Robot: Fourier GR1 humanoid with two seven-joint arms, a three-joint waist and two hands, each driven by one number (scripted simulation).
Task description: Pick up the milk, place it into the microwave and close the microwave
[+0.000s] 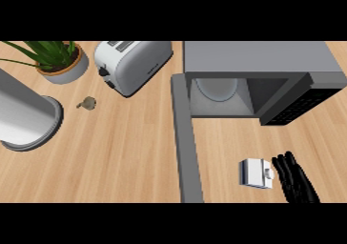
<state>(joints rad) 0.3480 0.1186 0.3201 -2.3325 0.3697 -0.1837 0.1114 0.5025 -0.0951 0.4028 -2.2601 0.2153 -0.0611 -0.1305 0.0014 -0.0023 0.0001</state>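
Milk carton [256, 173] sits lower right on the counter [120, 152], right hand [294, 178] just beside it — fingers straight, holding nothing. Microwave [260, 71] upper right, door [187, 143] swung wide open.

Milk carton [256, 173]: before open microwave [260, 71], right of its door [186, 143]; right hand [294, 178] alongside, fingers straight.

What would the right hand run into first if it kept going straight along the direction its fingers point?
The right hand, beside the milk, points up the view toward the microwave. It would probably first meet the dark control panel at the open cavity's right, though height is unclear.
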